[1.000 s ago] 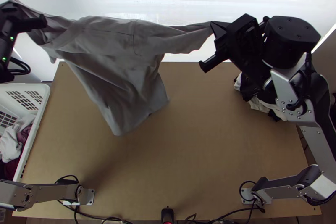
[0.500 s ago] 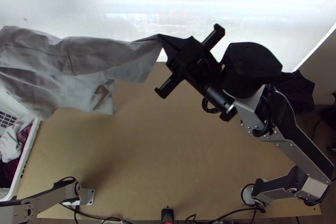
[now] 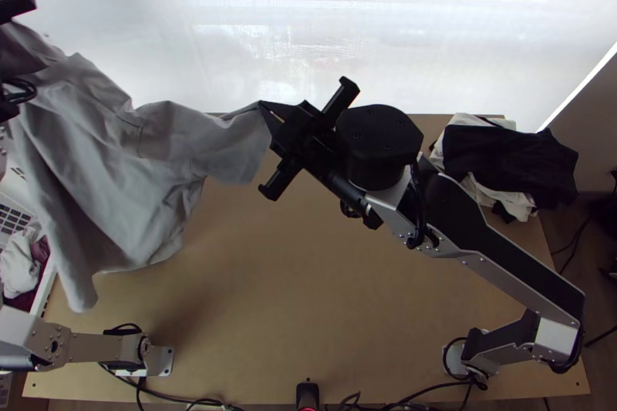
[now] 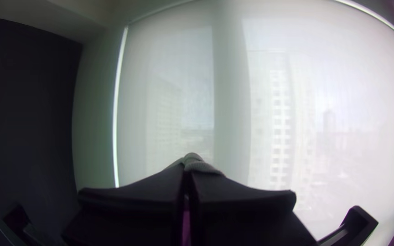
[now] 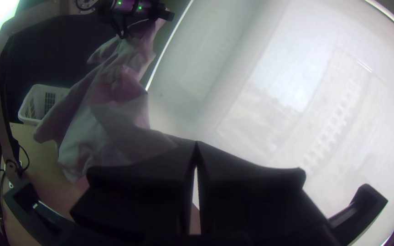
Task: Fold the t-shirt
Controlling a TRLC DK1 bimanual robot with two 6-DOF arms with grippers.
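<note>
- One wide wooden surface (image 3: 332,295) fills the frame's middle and lower part; we have yet to lay and smooth the cloth there.
- Our grey t-shirt (image 3: 112,156) hangs creased from the upper left towards the centre; we judge the folding unstarted, with sleeves and body all left to do.
- Our left pincer (image 4: 189,167), upper left, is clamped on the t-shirt.
- Our right pincer (image 3: 268,108), near centre, grips another edge, fingers together.
</note>
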